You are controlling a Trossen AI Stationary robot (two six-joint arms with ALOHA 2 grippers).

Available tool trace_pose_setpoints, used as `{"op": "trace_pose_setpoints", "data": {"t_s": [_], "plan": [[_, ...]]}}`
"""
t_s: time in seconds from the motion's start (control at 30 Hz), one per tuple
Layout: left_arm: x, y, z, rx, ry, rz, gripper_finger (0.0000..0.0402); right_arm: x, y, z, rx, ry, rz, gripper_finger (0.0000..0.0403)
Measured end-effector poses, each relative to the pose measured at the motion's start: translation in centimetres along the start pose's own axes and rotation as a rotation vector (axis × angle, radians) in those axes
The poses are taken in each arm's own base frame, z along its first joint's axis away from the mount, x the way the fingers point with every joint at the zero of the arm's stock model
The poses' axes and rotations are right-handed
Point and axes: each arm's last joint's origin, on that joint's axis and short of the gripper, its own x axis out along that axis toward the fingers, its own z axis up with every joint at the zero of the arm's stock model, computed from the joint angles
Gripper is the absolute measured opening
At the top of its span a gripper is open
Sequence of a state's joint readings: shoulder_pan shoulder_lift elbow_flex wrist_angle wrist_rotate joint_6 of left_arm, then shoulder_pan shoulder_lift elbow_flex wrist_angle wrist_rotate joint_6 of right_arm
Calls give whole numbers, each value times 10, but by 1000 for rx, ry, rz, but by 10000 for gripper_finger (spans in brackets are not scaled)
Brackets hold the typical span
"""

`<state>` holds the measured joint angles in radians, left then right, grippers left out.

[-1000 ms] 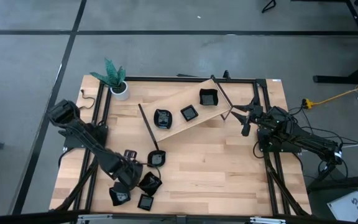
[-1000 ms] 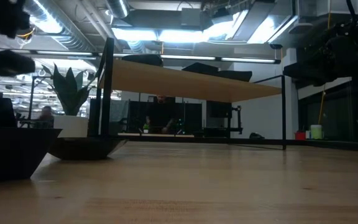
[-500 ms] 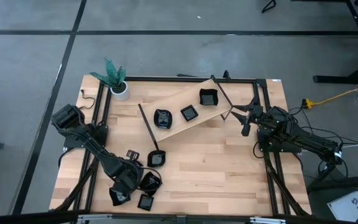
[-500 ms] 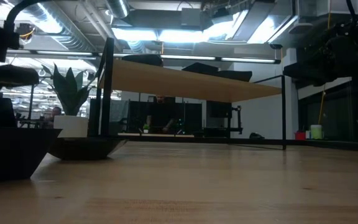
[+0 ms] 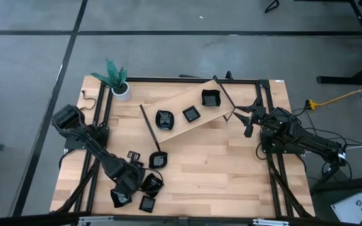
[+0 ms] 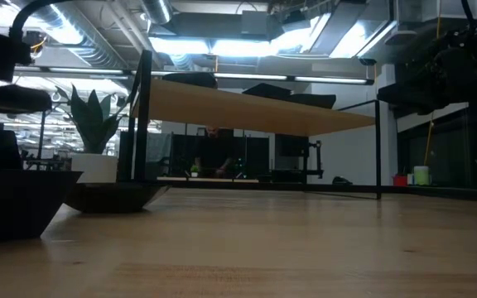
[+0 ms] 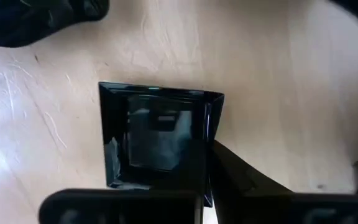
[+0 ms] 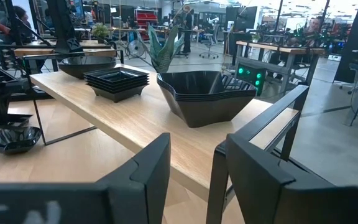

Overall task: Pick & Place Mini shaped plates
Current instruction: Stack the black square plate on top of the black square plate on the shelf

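Black square plate: a glossy mini dish (image 7: 157,134) lies flat on the pale wood, its near rim at the left gripper's (image 7: 191,186) fingers; one dark finger (image 7: 241,177) lies along its edge.
Left fingers: a second ago they stood wide; now they have snapped closed, and by the left wrist view they pinch that plate's rim.
Left gripper place: low over the loose cluster of plates (image 5: 144,188) at the table's near left corner, having crept a little toward them.
Meaning for the task: judged from this, the grasp is just made and the lift comes next; the plate is not yet off the wood.
Risk: a thin rim grip on a slick dish may slip or tip as it rises.
Shelf: a raised wooden board (image 5: 187,110) already carries three stacks of plates (image 5: 192,114), well away from the left fingers.
Right gripper: it (image 8: 191,168) waits beside the shelf's end, fingers apart and empty, unchanged over the last second; a stack of wavy black plates (image 8: 207,96) sits just beyond the fingertips.
Remaining: several dishes lie near the left fingers, one more (image 5: 158,160) by the shelf leg.
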<state>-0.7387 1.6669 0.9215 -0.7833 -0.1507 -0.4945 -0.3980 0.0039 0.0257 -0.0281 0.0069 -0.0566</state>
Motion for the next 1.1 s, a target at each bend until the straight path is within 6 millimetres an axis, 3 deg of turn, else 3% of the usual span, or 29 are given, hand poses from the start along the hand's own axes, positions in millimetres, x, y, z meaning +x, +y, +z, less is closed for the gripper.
{"op": "trace_pose_setpoints", "data": {"t_s": [0.73, 1.1], "plan": [[-93, 26, 14, -114, -274, -114, 3, 0, 0, 0, 0, 0, 0, 154], [-139, 37, 19, 50, -663, -31, 3, 0, 0, 0, 0, 0, 0, 154]]}}
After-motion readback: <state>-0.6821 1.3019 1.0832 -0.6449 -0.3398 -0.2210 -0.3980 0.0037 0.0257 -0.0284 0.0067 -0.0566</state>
